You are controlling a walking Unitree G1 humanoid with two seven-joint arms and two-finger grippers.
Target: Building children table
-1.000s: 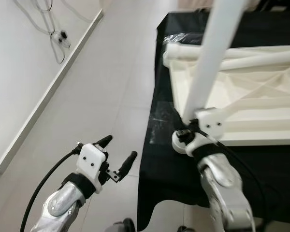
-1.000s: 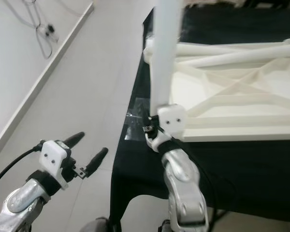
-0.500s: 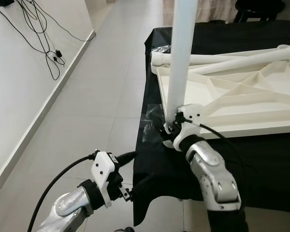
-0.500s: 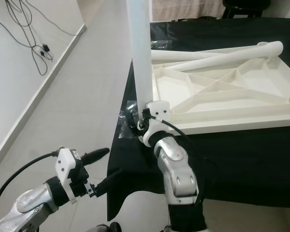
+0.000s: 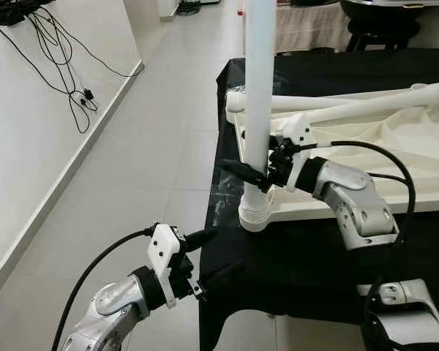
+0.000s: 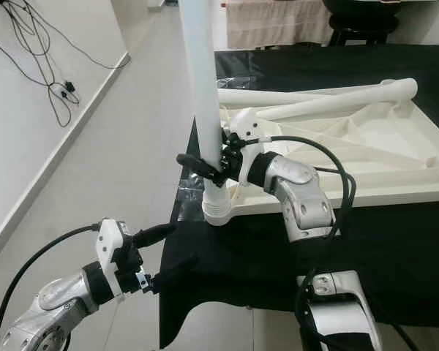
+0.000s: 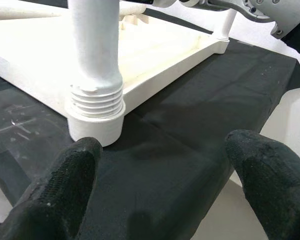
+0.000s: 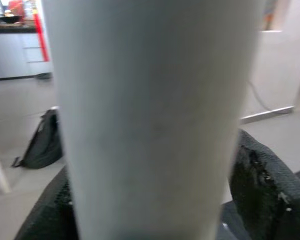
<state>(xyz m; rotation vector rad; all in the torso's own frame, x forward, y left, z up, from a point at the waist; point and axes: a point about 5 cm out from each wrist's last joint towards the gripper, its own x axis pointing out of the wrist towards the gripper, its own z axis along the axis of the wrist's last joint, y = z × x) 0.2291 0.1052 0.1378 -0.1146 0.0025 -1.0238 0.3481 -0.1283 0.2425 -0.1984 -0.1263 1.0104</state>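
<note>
I'm counting four white plastic table legs: one upright leg [image 5: 259, 110] standing in the corner socket of the upturned white plastic tabletop [image 5: 395, 157], with my right gripper [image 5: 257, 172] open around it, another upright leg at the far corner, and two lying legs [image 5: 366, 102] resting across the tabletop. My left gripper [image 5: 208, 252] is hovering with fingers spread wide, holding nothing, at the near edge of the black-clothed table [image 5: 314, 256], beside bare tiled floor [image 5: 161, 131]. The left wrist view is showing the leg's threaded base [image 7: 96, 97], while the right wrist view is showing the shaft between both fingers [image 8: 262, 187].

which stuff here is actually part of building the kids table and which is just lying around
Part of the job:
- upright white leg, between the right pincer's open fingers
- upturned white tabletop
- spare legs lying in it
- left pincer, open, near the cloth's edge

Just lying about:
- black cloth
- wall cables
</note>
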